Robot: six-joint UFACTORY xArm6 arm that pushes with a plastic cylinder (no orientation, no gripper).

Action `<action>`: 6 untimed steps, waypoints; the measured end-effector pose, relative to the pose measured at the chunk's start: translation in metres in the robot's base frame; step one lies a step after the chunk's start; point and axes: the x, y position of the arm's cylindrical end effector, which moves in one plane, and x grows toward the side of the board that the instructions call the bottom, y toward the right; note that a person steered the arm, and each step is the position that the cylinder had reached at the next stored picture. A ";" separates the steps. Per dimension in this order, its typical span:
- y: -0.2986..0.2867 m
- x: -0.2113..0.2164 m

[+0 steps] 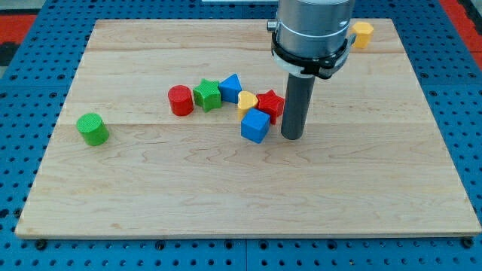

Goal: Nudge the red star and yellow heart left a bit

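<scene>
My tip (292,137) is resting on the wooden board (226,196), just to the view's right of the red star (272,103), so close that I cannot tell whether the two are touching. I am carrying no jaws at all (only this straight dark rod), so nothing is being clenched or released. The red star is sitting near the board's middle, pressed against the yellow heart (246,101) on its left. Just below that pair, a blue cube (255,126) is lying against them, close beside my tip on its left. A blue block (230,86) of a pointed shape is sitting at the heart's upper left, next to a green star (207,95), and a red cylinder (180,100) is standing just left of that. A green cylinder (93,129) is sitting well apart toward the view's left edge. A yellow block (362,34) is peeking out behind my housing at the view's top right.
</scene>
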 end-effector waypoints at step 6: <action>-0.009 -0.045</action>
